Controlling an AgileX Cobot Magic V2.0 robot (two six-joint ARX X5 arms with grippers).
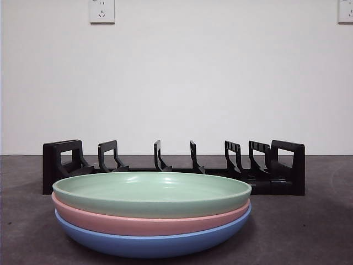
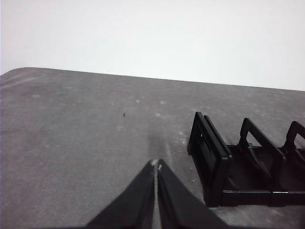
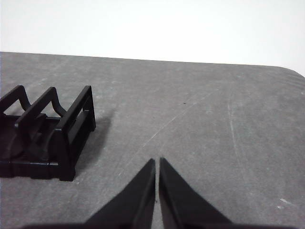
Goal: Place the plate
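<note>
Three plates lie stacked at the front of the table: a green plate point(image 1: 151, 191) on top, a pink plate point(image 1: 149, 222) under it and a blue plate point(image 1: 151, 242) at the bottom. Behind the stack stands a black slotted rack point(image 1: 174, 165) with nothing in its slots. My left gripper point(image 2: 156, 165) is shut and holds nothing, hovering over bare table beside the rack's end point(image 2: 209, 157). My right gripper point(image 3: 157, 161) is shut too, over the table beside the rack's other end point(image 3: 71, 138). Neither arm shows in the front view.
The grey table top point(image 1: 309, 232) runs back to a white wall with two wall sockets point(image 1: 102, 11). Bare grey surface lies around both grippers in the wrist views.
</note>
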